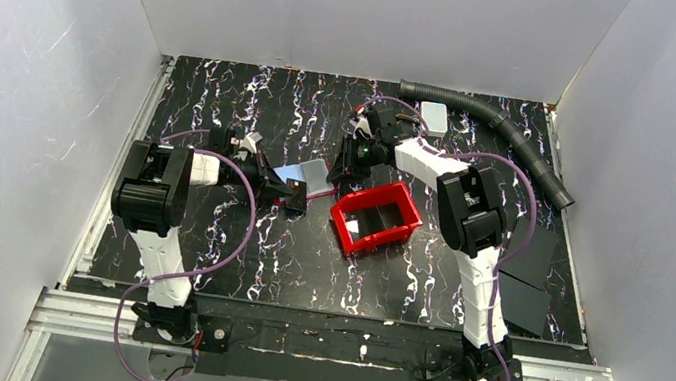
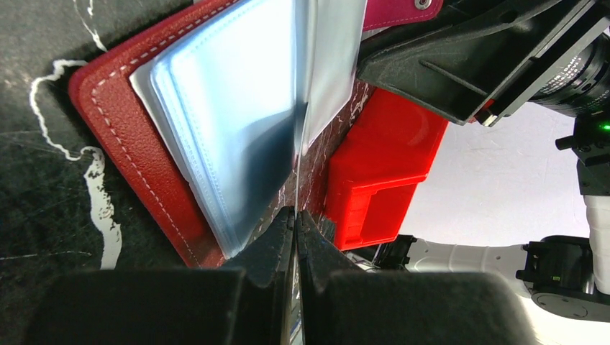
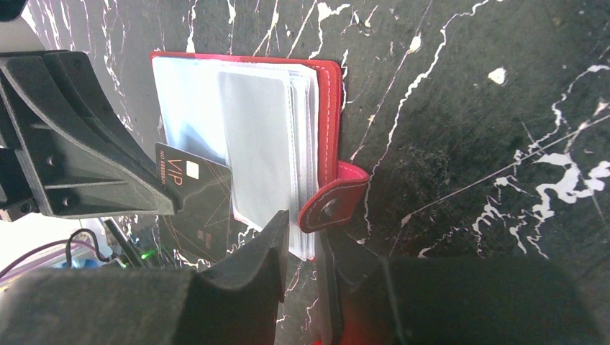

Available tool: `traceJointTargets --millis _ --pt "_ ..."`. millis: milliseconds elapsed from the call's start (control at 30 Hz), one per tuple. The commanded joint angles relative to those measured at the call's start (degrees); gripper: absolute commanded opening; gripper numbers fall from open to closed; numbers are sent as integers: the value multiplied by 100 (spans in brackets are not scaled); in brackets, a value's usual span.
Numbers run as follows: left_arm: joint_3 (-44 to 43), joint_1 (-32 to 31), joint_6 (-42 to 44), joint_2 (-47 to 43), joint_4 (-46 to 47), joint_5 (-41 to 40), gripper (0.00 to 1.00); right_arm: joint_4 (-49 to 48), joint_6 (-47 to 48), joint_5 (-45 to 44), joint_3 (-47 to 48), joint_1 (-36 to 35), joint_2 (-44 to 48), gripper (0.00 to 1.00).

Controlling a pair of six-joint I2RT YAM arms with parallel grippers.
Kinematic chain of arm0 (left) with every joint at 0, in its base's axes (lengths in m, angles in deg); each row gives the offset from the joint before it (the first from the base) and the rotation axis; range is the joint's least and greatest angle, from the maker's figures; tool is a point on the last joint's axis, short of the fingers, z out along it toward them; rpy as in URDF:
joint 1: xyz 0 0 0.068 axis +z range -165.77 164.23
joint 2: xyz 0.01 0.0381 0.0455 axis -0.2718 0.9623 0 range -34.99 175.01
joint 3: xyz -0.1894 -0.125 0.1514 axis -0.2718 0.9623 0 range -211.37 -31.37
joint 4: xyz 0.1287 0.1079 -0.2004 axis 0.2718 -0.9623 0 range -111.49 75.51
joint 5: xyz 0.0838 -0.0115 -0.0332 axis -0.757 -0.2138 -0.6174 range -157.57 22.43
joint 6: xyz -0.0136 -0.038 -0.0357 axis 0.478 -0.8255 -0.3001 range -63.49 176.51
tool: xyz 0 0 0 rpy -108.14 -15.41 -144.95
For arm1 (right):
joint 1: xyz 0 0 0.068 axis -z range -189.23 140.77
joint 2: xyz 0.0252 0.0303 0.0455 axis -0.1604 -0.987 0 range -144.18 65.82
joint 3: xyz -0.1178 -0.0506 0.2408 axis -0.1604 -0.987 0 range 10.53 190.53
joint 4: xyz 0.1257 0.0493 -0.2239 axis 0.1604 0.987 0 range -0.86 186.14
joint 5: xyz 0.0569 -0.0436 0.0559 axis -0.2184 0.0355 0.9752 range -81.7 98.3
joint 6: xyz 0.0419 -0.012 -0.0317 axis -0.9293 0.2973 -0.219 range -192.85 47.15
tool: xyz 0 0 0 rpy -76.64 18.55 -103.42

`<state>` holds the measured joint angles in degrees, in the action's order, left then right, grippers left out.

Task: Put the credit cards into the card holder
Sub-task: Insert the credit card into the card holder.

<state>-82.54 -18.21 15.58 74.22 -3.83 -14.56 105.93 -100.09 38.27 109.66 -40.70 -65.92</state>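
The only lettering is on the black card [image 3: 198, 205], at the lower left of the right wrist view. It reads "VIP" in pale capitals beside its chip. A small line beneath starts "NO", its digits too tiny to read.

Left arm [image 1: 160, 260]: white link shells, black joint housings, on my overhead feed.
Right arm [image 1: 478, 272]: same white-and-black build.
Cables [image 1: 250, 228]: purple, looped alongside each arm.
Bases [image 1: 182, 324]: black plates, 6 o'clock.
Left gripper [image 2: 296, 219]: matte black tapered fingers.
Right gripper [image 3: 302, 233]: matte black wedge fingers.
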Motion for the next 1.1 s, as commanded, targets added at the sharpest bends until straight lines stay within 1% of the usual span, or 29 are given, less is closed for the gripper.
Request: traceJointTargets --millis 0,433,833,1067 --pt "-7 -23 31 -55 -29 130 0 43 64 -1 169 32 -49 28" --pt "-231 -23 -173 236 140 110 0 19 35 50 211 26 -106 27" --pt "-255 -20 -419 285 551 69 0 -1 17 69 253 9 -167 26" --pt "-391 -29 -625 546 827 -66 0 -9 4 79 274 -18 -208 26"
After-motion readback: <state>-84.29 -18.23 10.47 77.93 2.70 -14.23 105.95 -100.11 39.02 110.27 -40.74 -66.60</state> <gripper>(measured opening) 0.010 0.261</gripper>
